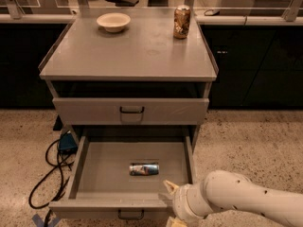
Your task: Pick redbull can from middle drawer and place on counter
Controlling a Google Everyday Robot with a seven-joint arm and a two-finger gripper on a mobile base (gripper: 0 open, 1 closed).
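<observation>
The redbull can (144, 169) lies on its side on the floor of the open middle drawer (102, 167), near the middle right. The counter (128, 46) is the grey slab on top of the cabinet. My gripper (171, 202) is at the drawer's front right corner, just right of and below the can, apart from it. Only parts of both pale fingers, the white wrist and the forearm show; the rest is cut off by the frame's bottom edge.
A cream bowl (113, 21) and a gold-brown patterned can (182, 21) stand at the back of the counter. The upper drawer (131, 110) is closed. A blue box and black cables (59, 160) lie on the floor to the left of the cabinet.
</observation>
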